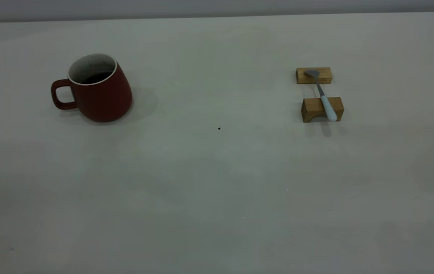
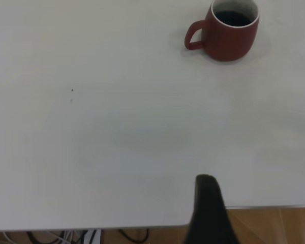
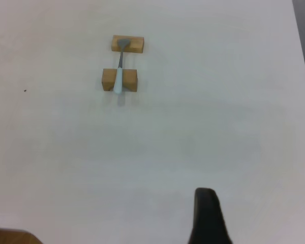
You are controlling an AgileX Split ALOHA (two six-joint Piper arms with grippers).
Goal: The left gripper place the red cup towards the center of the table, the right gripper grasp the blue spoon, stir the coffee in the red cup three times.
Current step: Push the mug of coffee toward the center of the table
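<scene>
Fingers: state can't tell, both grippers parked off the counter (image 1: 217,182).
Left should take red cup (image 1: 99,89) level; coffee (image 2: 233,18) spills easily.

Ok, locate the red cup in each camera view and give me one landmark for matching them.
Exterior view: the red cup stands at upper left, handle pointing left.
Left wrist view: red cup at the top, right of centre.
Right wrist view: not in it.
Shared landmark: the small dark speck on the table.
</scene>
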